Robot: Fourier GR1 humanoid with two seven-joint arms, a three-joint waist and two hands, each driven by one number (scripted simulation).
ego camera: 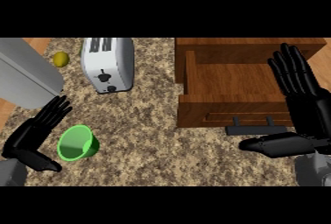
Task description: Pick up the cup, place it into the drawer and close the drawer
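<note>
Green cup (pixel 78 143) is sitting on the speckled table (pixel 155 144), just beside my left hand (pixel 33 133), fingers straight and holding nothing. My right hand (pixel 304 118) is open too, over the pulled-out wooden drawer (pixel 229 94). Toaster (pixel 108 63) and lemon (pixel 61 58) further back.

Glossy green cup (pixel 78 143); wooden drawer (pixel 233 87)

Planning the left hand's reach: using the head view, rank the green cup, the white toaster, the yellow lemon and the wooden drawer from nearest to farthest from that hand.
From the left hand:
1. Green plastic cup, just to its right on the counter.
2. White toaster, further up the counter, slightly right.
3. Small yellow lemon, near the top edge, left of the toaster; close to the toaster's rank.
4. Open wooden drawer, far right.
</note>
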